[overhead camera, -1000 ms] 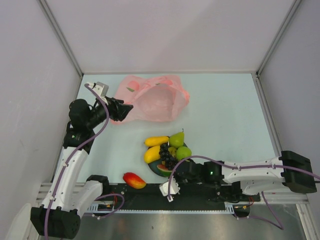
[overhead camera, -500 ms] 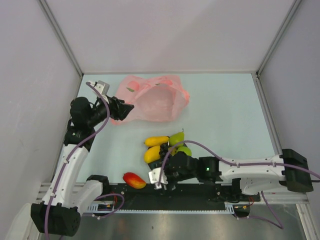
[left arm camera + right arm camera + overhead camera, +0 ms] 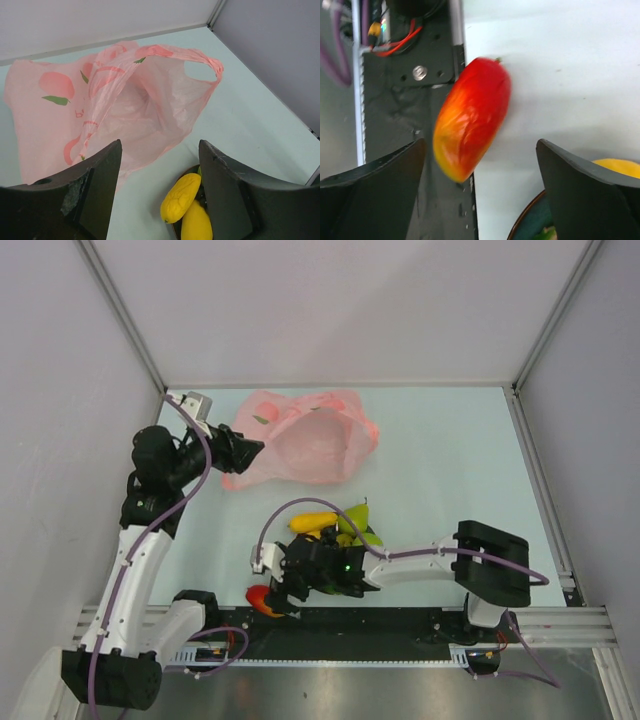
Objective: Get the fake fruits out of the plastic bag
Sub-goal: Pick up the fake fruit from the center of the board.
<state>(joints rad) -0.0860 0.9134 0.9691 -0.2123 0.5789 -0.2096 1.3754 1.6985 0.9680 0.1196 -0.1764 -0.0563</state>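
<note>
Right wrist view: the right claw [image 3: 480,150], spread wide, hovers over the red-yellow mango [image 3: 470,117] at the counter's [image 3: 570,75] near edge, probably a light, hard, slippery fruit best pinched across its middle; the left claw [image 3: 160,155] gapes beside the far plastic bag [image 3: 125,95].

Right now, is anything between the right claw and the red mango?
Nothing. The right wrist view shows the right gripper with open jaws facing the red-yellow mango, and only a bare gap between them.
</note>
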